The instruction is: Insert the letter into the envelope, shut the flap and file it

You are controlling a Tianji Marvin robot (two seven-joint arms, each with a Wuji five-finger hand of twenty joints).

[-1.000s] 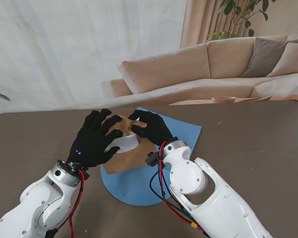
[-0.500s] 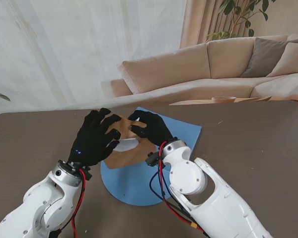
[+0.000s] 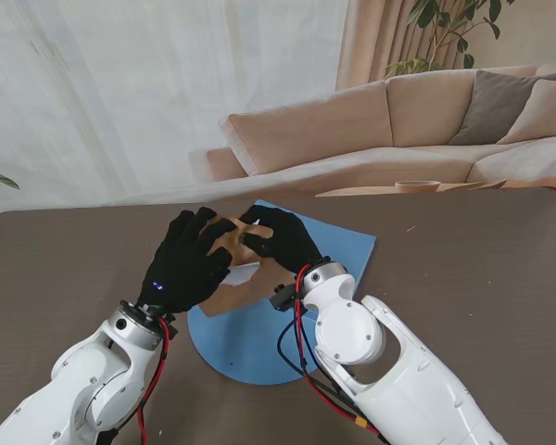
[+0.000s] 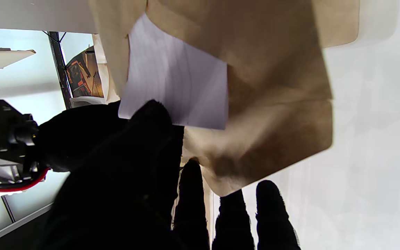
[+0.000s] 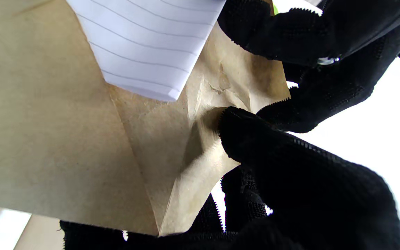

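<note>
Both hands' fingers curled onto envelope, letter half inside

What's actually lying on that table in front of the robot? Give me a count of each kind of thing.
Brown paper envelope: 1
White lined letter, partly in the envelope: 1
Blue mat under them: 1
Black-gloved hands, left hand and right hand, both on the envelope: 2
Total: 5

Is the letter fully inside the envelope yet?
No: in the right wrist view a lined white corner of the letter still shows outside the brown envelope, which the right robot hand grips.
</note>
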